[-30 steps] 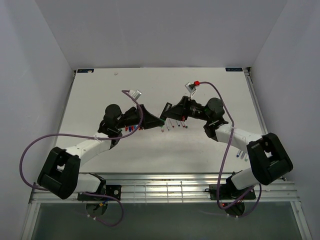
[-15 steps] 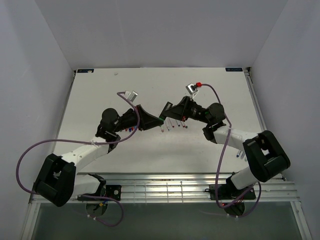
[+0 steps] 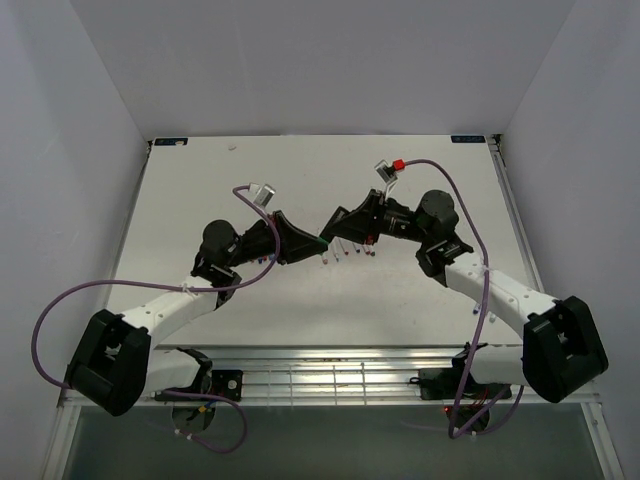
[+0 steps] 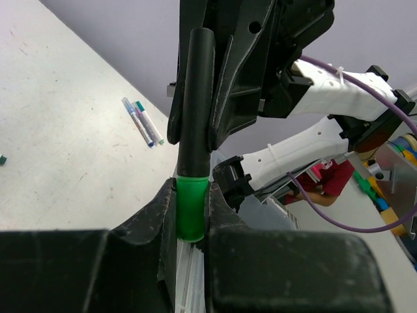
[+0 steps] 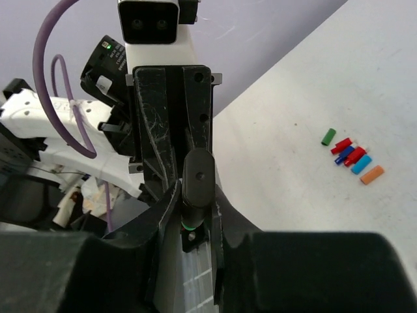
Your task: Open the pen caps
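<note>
Since a second ago the right arm has swung its elbow outward, while the two grippers meet in mid-air much as before. Now the left gripper (image 4: 191,218) is clamped on the green cap (image 4: 191,207), and the right gripper (image 5: 195,203) is closed round the black marker (image 4: 197,98), straight ahead of the left fingers. No gap shows yet between cap and barrel. I judge the pull should run dead along the barrel's axis, both grips firm — any sideways lever could slip the cap free. Other loose caps (image 5: 350,156) lie on the left arm's side — white pens (image 4: 144,122) rest on the table (image 4: 58,130), on the right arm's side.
</note>
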`<state>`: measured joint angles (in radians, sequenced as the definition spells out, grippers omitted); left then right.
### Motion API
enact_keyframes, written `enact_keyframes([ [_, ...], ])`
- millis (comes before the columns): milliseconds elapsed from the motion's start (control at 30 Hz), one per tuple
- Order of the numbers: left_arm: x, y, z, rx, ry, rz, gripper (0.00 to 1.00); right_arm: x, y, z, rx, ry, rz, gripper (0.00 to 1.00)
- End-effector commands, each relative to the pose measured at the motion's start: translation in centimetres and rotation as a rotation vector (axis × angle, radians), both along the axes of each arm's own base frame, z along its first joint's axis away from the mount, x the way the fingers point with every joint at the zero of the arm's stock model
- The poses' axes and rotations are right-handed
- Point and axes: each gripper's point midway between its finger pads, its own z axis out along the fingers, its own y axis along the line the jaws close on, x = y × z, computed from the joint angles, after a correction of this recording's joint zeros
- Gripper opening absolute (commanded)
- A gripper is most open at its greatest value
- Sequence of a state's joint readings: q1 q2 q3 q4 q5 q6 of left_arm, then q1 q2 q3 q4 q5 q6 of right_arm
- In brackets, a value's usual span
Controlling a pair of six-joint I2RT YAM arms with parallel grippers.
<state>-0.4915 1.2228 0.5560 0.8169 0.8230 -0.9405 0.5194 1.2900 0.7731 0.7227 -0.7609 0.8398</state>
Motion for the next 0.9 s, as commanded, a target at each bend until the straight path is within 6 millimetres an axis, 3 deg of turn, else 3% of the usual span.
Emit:
enact_keyframes([
  [0,-4.8,1.2,-5.1,0.120,0.167,-0.212,0.00,10.0,-7.8,7.5,-0.025,-0.409,-0.611,0.08],
  [100,-4.8,1.2,-5.1,0.121,0.160,-0.209,0.00,9.9,-8.2,8.2,-0.048,-0.451,-0.631,0.08],
  [200,-4.7,1.1,-4.7,0.113,0.145,-0.218,0.00,9.5,-7.7,8.1,0.009,-0.375,-0.580,0.08],
  [300,-4.9,1.1,-4.2,0.089,0.129,-0.233,0.00,8.3,-7.5,7.5,0.165,-0.194,-0.523,0.08],
  [333,-5.0,1.1,-4.1,0.086,0.126,-0.236,0.00,7.6,-7.6,8.8,0.252,-0.202,-0.503,0.08],
  [400,-5.1,1.1,-3.9,0.077,0.124,-0.238,0.00,7.0,-7.8,8.4,0.359,-0.098,-0.471,0.08],
  [433,-5.2,1.2,-3.8,0.073,0.126,-0.238,0.00,6.1,-8.1,9.7,0.424,-0.131,-0.455,0.08],
  [633,-6.0,1.5,-3.4,0.051,0.123,-0.255,0.00,5.9,-9.0,10.9,0.482,-0.149,-0.479,0.08],
  [767,-6.0,1.6,-3.7,0.048,0.141,-0.237,0.00,5.1,-10.5,12.7,0.452,-0.290,-0.572,0.08],
  [867,-4.9,1.6,-3.0,0.022,0.125,-0.161,0.00,4.6,-10.3,12.1,0.391,-0.314,-0.606,0.08],
])
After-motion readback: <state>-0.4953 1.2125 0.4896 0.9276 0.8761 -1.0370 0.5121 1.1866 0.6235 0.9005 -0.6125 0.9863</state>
